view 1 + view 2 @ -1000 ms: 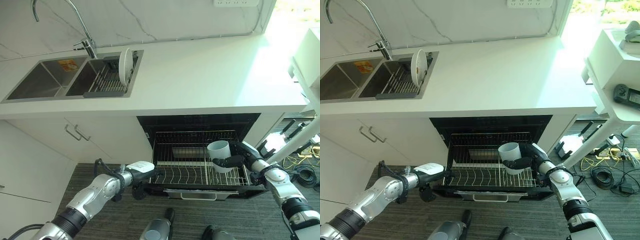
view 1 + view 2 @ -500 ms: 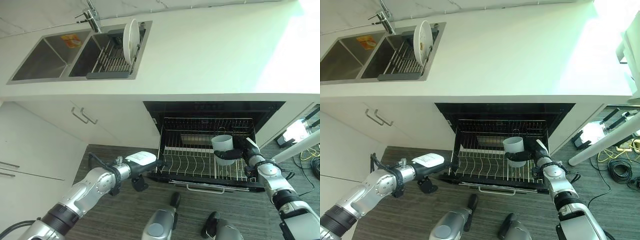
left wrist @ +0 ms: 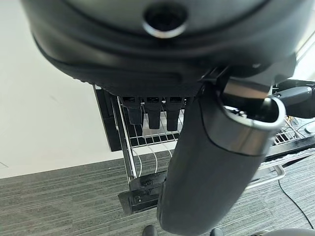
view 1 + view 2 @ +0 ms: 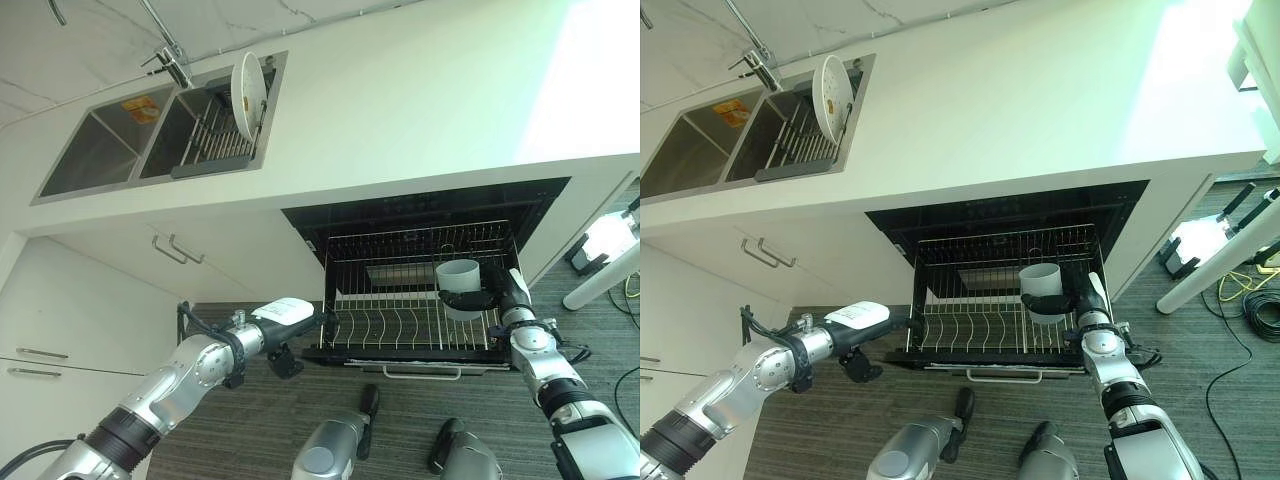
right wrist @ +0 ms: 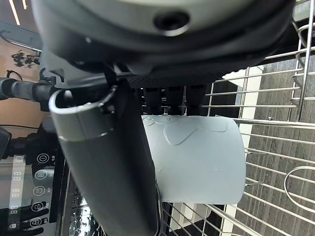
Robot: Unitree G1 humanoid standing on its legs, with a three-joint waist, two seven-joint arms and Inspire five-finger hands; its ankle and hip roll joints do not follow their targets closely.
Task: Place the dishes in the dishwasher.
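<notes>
The right robot hand (image 4: pixel 487 297), fingers curled round the white cup (image 4: pixel 458 286), has lowered it into the rack (image 4: pixel 400 325) at 3 o'clock, so release looks near.

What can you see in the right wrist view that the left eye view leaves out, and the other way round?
The right wrist view alone shows, from very close, the faint raised pattern on the white cup and the rack wires right beside it. The left eye view alone shows the sink with a white plate standing in its drying rack, the countertop, and the left hand at the dishwasher rack's left edge. Both show the right hand curled round the cup over that rack.
</notes>
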